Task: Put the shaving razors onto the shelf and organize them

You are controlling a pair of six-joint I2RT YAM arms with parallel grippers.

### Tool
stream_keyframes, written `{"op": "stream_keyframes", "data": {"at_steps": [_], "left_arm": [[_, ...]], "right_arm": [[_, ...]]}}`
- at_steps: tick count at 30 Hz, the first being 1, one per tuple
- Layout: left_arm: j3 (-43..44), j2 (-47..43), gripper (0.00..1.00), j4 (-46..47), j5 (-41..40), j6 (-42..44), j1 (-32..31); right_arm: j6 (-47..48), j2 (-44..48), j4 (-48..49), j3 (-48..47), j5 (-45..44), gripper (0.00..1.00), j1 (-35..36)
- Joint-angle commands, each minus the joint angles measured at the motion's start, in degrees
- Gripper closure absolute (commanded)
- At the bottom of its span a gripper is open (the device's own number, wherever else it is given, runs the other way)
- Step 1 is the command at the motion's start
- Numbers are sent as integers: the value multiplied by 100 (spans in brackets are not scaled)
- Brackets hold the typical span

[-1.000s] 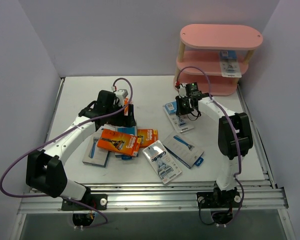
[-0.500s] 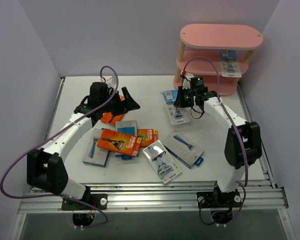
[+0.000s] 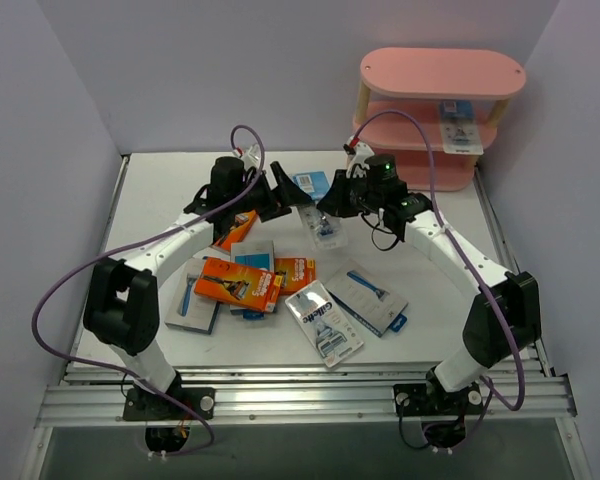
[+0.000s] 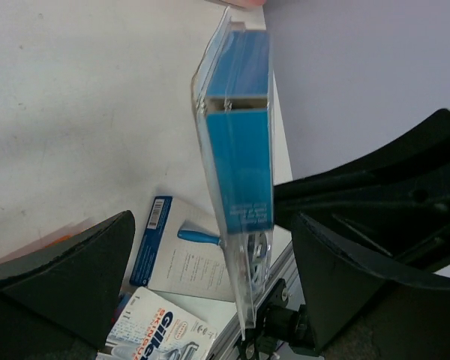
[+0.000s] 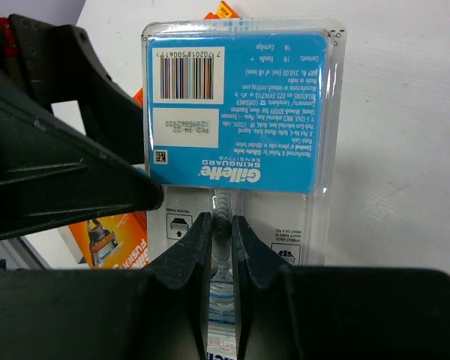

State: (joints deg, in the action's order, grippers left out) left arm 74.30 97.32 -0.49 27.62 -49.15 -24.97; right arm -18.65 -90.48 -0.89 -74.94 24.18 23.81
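Blue-and-clear blister card (image 5: 236, 112) hangs off the table (image 3: 160, 190) near the middle of its far edge, pinched near its middle between the pressed-together fingers of my right gripper (image 5: 221, 225). My left gripper (image 3: 285, 198) is spread wide, one finger on each side of it. Loose packs (image 3: 238, 282) lie heaped beneath, toward the near edge. At the far right corner stands the shelf (image 3: 440, 72), a second card (image 3: 458, 128) on its middle board. I see open table along the far edge.

Nine razor packs (image 3: 323, 320); one pink shelf (image 3: 442, 72).
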Motion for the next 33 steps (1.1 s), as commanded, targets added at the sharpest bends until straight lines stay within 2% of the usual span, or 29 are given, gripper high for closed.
{"op": "stream_keyframes", "data": {"at_steps": [1, 2, 3, 5, 6, 9, 10, 13, 15, 16, 17, 19, 22, 29, 32, 33], "left_arm": [[295, 77, 5, 820, 156, -244, -25], [287, 103, 4, 918, 165, -288, -43], [304, 129, 7, 980, 156, -323, -60], [400, 252, 20, 1025, 174, -315, -122], [401, 287, 40, 1016, 183, -332, -131], [314, 332, 67, 1051, 174, -385, -122], [269, 314, 80, 1042, 130, -377, -122], [155, 235, 96, 990, -19, -359, -96], [128, 235, 98, 963, -11, -394, -35], [111, 235, 98, 955, -2, -429, 9], [85, 200, 98, 963, -2, -464, 53], [-38, 139, 98, 1103, 59, -630, 272], [-126, -2, 98, 1261, 182, -798, 615], [-539, -441, 98, 2535, 341, -1501, 1038], [-794, -512, 97, 3448, 323, -2001, 1038], [-951, -503, 97, 4025, 289, -2342, 1038]], "right_arm": [[-305, 337, 475, 163, 148, 100, 97], [-323, 338, 510, 207, 157, 100, 115], [-358, 346, 615, 277, 218, 100, 123], [-480, 347, 747, 339, 253, 100, 158], [-507, 364, 782, 348, 253, 100, 176], [-534, 381, 792, 366, 253, 100, 194], [-534, 399, 792, 383, 253, 100, 194], [-552, 478, 879, 515, 253, 100, 185], [-569, 557, 871, 559, 201, 100, 185], [-578, 610, 845, 629, 157, 95, 176], [-587, 680, 844, 690, 35, 81, 159], [-735, 969, 923, 857, -54, 67, 54], [-1304, 1400, 1195, 1305, -185, 56, -96], [-3631, 2095, 3038, 3009, -520, 55, -105], [-4302, 2324, 3514, 3529, -792, 54, 53], [-4435, 2428, 3560, 3678, -862, 53, 114]]}}
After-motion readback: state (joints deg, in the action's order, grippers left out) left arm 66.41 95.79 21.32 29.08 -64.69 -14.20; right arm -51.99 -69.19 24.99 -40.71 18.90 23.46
